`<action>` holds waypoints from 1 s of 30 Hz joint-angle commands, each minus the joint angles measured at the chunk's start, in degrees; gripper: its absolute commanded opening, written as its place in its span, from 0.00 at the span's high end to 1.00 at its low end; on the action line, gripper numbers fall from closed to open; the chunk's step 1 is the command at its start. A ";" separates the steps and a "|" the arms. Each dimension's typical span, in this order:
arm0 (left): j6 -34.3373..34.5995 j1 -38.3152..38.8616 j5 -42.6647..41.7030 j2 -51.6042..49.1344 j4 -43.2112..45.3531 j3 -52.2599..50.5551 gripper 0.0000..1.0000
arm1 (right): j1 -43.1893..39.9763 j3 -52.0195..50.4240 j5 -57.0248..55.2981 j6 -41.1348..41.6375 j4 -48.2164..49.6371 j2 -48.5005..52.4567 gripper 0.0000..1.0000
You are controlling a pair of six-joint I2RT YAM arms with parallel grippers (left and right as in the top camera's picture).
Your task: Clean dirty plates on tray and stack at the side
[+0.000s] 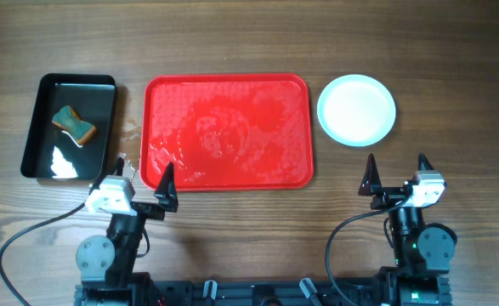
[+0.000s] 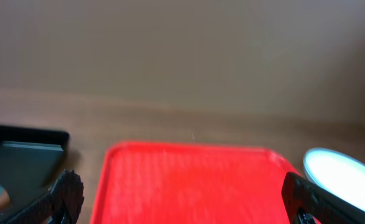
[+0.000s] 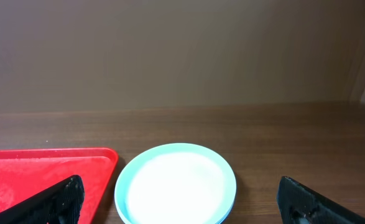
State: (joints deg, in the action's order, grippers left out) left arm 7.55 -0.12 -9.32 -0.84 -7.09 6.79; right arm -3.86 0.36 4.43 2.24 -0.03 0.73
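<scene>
0 plates on tray: the red tray [image 1: 228,79] lies bare at the middle of the bench [image 1: 249,34]; its floor has a mottled sheen that looks like wetness.
Plates: the plates [image 1: 356,110], white with pale blue rims, sit as 1 stack on the bench just right of the tray, not touching it. The top face shows no smear. The overhead view does not let me count the stack; the right wrist view hints at more than 1 rim.
Sponge: a teal-and-tan sponge [image 1: 73,123] lies inside the black tray [image 1: 38,127], left of the red tray.
Left claw: the left claw [image 1: 143,174] is spread wide and holds nothing, close to its base at the tray's near left corner.
Right claw: the right claw [image 1: 396,166] is also spread wide and empty, facing the stack but short of it.
Progress: the task looks finished, or nearly so. Nothing is left on the tray to wipe or carry, and the stack stands at the side.
</scene>
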 commanded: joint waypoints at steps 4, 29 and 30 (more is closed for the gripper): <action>0.37 -3.23 3.48 0.66 7.15 -6.47 0.00 | -0.28 -0.07 -0.20 -0.61 0.13 -0.52 0.00; -8.85 -3.91 6.21 0.66 2.62 -6.45 0.00 | -0.28 -0.07 -0.20 -0.63 0.13 -0.52 0.00; -8.85 -3.48 6.21 0.66 2.60 -6.45 0.00 | -0.28 -0.07 -0.20 -0.66 0.13 -0.52 0.00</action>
State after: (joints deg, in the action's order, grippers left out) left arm 0.01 -4.49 -1.80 -0.78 -4.10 0.58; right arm -3.86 0.36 4.43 2.24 -0.03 0.73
